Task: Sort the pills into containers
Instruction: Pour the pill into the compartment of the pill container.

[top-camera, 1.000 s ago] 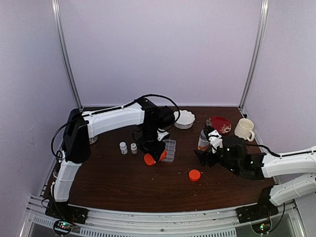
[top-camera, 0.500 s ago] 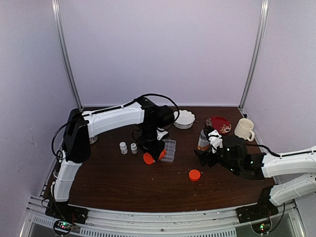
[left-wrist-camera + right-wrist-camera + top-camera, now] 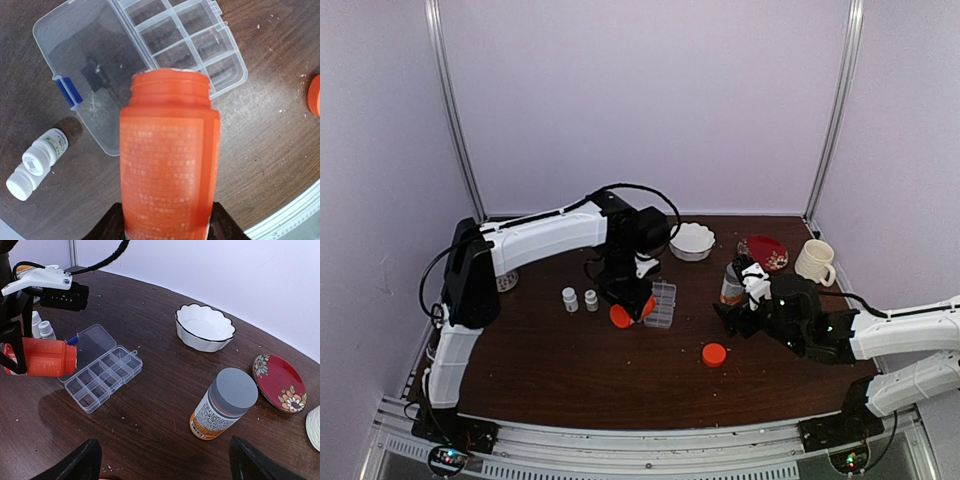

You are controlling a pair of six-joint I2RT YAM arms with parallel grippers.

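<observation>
My left gripper (image 3: 167, 230) is shut on an uncapped orange bottle (image 3: 170, 160), which lies nearly level. Its open mouth hangs over the near edge of the clear compartment box, the containers (image 3: 200, 45), whose lid (image 3: 85, 60) lies folded open. From above, the bottle (image 3: 625, 315) sits just left of the box (image 3: 663, 303). The compartments look empty and no pills show. In the right wrist view the bottle (image 3: 42, 357) points at the box (image 3: 102, 377). My right gripper (image 3: 167, 470) hovers open over bare table, holding nothing.
An orange cap (image 3: 714, 354) lies on the table in front of the box. A grey-capped bottle (image 3: 225, 402) stands near my right gripper. Behind are a white bowl (image 3: 205, 327), a red plate (image 3: 280, 382) and a mug (image 3: 815, 261). Two tiny white bottles (image 3: 42, 155) stand left of the box.
My left arm has shifted slightly back and up with the orange bottle still in its grip. The right arm has not moved.
</observation>
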